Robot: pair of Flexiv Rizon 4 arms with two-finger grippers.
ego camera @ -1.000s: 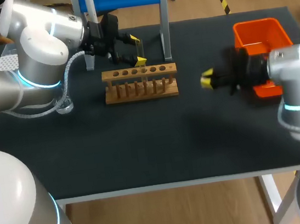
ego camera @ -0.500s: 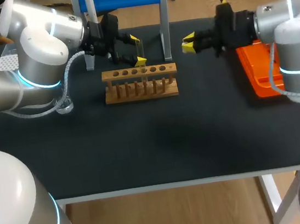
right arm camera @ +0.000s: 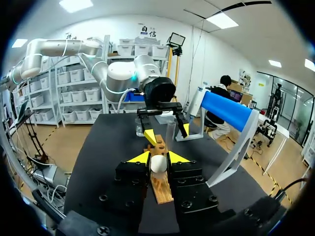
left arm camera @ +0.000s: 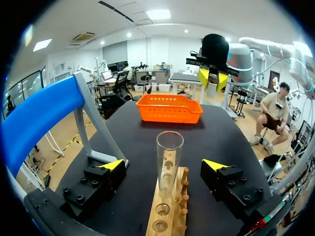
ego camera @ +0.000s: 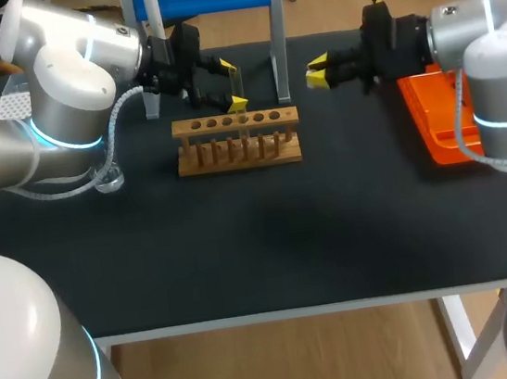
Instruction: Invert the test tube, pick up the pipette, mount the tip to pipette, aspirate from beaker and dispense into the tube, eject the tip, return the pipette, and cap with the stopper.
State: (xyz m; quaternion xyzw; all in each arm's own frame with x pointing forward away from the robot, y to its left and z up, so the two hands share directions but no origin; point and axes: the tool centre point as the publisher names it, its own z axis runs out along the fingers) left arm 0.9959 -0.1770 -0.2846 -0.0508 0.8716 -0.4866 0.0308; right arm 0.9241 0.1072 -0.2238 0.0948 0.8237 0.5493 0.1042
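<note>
1. Head view: the test tube [ego camera: 242, 116] stands upright in the wooden rack [ego camera: 238, 141]. The left gripper [ego camera: 233, 85] sits just behind the rack, and the right gripper [ego camera: 317, 71] hangs beyond the rack's right end.
2. Left wrist view: the left fingers [left arm camera: 110, 165] are spread either side of the tube above the rack, and neither touches it. The tube looks like thin glass, so probably light, stiff, slick and breakable; a gentle hold on its upper wall looks best.
3. Right wrist view: the right gripper's tips pinch a small white stopper [right arm camera: 157, 163] over the rack's near end. It is likely light and slightly soft, and a hold by its sides suits it.
</note>
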